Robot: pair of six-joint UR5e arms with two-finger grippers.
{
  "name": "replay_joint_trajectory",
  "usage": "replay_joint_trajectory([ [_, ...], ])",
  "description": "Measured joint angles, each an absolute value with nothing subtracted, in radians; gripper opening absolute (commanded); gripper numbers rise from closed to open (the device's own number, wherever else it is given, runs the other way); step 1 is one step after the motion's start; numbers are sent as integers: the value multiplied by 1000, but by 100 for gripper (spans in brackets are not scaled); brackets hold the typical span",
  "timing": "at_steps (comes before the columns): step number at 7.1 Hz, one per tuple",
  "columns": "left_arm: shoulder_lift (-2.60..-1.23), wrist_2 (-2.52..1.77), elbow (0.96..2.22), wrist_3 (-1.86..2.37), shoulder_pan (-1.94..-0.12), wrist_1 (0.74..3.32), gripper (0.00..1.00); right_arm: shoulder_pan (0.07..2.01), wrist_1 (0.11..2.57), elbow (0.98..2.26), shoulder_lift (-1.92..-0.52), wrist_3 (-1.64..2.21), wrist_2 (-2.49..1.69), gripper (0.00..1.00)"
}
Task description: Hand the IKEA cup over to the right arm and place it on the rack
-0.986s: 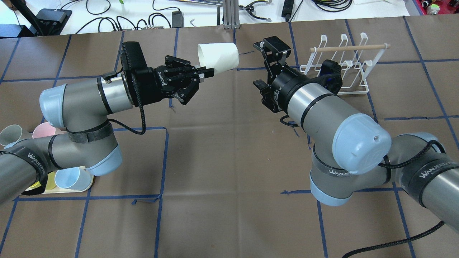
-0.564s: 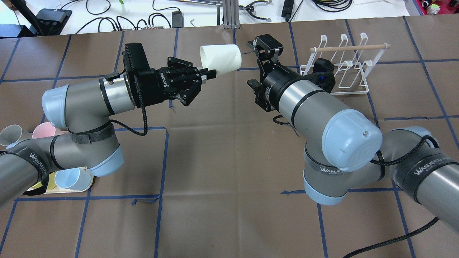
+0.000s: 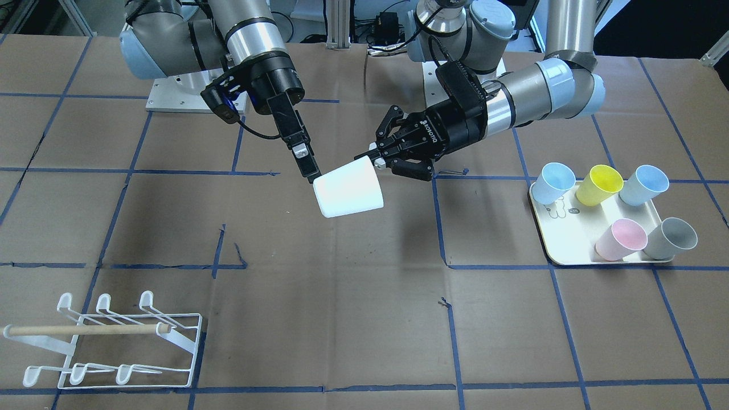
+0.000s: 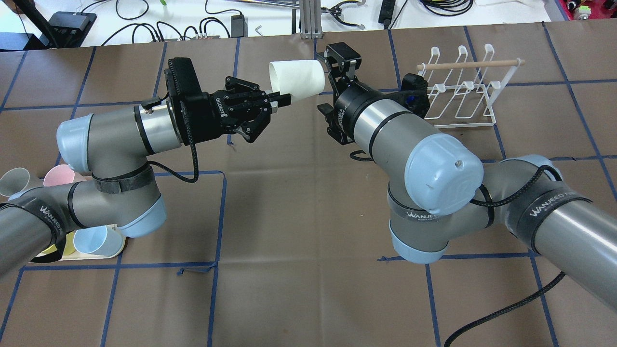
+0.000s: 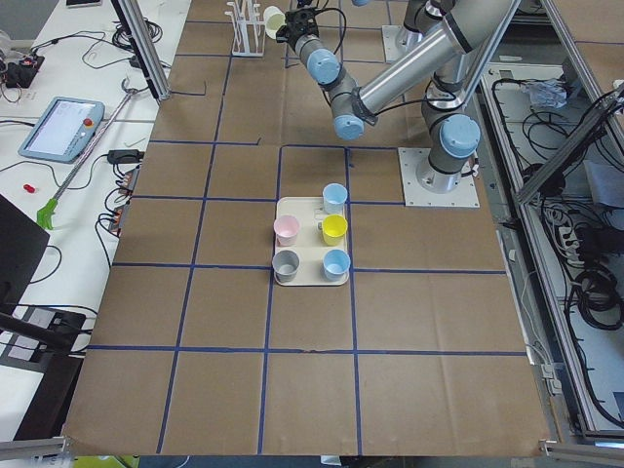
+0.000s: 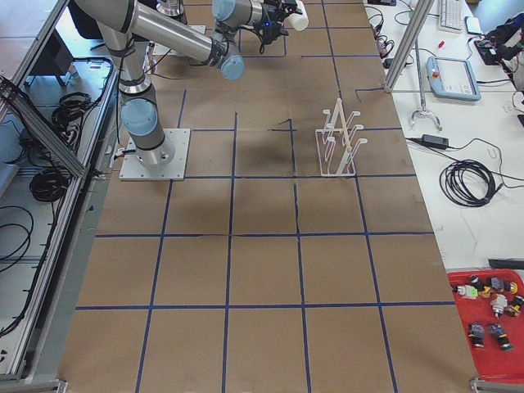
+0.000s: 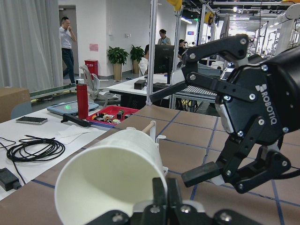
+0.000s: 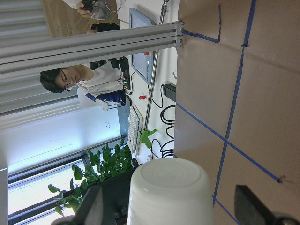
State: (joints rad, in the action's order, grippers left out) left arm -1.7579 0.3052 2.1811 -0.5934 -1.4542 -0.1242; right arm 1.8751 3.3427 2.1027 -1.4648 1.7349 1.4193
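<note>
From the front, the left pincer (image 3: pixel 373 162) is clamped on the rim of the white cup (image 3: pixel 348 195), held sideways above the counter (image 3: pixel 342 319). Overhead, the right pincer (image 4: pixel 327 83) gapes wide at the cup's 3 o'clock, the rack (image 4: pixel 462 86) further that way. In the right wrist view the base sits centred between its jaws; I'd close squarely before the left lets go.
</note>
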Motion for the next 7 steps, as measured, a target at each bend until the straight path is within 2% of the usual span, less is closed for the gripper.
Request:
replay_joint_trajectory([
  [6, -1758, 305, 2181, -589, -1454, -124, 0, 1897, 3342, 2031, -1385, 1736, 1413, 99],
  [7, -1758, 305, 2181, -589, -1454, -124, 0, 1900, 3341, 2026, -1379, 1736, 1413, 94],
])
